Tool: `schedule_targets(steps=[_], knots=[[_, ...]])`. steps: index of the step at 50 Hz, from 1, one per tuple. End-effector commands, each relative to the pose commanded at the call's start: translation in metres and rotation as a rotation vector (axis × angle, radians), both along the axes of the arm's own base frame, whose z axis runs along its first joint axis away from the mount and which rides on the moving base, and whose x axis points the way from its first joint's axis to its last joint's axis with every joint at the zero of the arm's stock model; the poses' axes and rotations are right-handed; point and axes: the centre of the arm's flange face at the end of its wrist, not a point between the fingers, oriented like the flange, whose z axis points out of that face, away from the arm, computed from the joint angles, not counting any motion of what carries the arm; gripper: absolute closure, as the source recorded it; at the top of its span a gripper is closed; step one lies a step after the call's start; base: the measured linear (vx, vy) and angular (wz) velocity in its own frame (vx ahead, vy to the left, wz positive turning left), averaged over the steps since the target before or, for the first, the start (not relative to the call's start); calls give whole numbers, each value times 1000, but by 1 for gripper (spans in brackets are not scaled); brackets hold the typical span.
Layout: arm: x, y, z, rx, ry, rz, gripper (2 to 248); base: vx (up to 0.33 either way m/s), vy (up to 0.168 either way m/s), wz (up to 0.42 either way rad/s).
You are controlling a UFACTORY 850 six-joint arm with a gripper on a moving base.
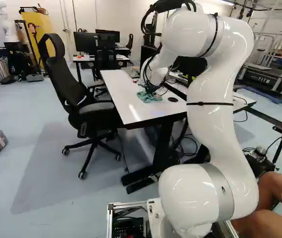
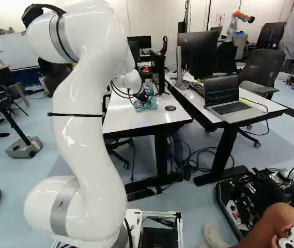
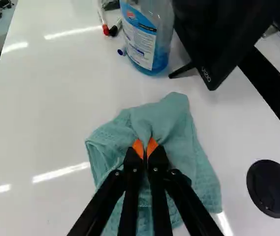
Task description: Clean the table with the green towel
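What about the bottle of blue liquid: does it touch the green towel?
No, a strip of white tabletop shows between the bottle and the towel, which the gripper holds.

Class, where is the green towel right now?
In the right base view, the towel lies on the white table, left of the black disc, pinched by the gripper.

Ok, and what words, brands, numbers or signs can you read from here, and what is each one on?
"VIZIO": on the lower corner of the black screen beside the bottle.
"FIT", with more after it that I can't make out: on the dark machine at the right of the left base view.
Bottle label: too small and blurred to read.
Any other print: too small or blurred to read.
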Motion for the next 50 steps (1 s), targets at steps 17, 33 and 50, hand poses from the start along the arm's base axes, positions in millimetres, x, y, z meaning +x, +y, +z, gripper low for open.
schedule_targets(steps=[17,33,50], knots=[[16,27,-2,0,-13,40,222,0,0,0],[17,55,-2,0,-16,81,222,0,0,0],[2,81,0,0,-4,120,222,0,0,0]])
